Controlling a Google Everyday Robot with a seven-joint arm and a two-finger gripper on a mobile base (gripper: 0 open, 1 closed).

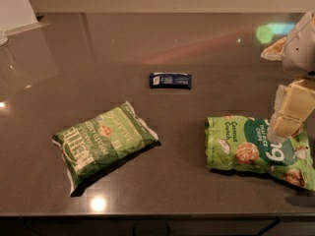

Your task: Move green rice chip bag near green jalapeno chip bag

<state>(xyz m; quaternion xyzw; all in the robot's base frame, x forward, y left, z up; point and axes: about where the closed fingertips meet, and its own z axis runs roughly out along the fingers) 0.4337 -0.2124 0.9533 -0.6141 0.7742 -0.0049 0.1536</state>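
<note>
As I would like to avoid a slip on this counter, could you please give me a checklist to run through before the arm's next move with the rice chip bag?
1. Green rice chip bag lies flat on the counter: ok.
2. Claw is over the bag's right part: ok.
3. Claw has a hold on the bag: not ok.
4. Straight path left to the green jalapeno chip bag has nothing in it: ok; the dark blue bar lies farther back, off that line.
5. The two bags are close together: not ok; a wide stretch of counter separates them.
</note>
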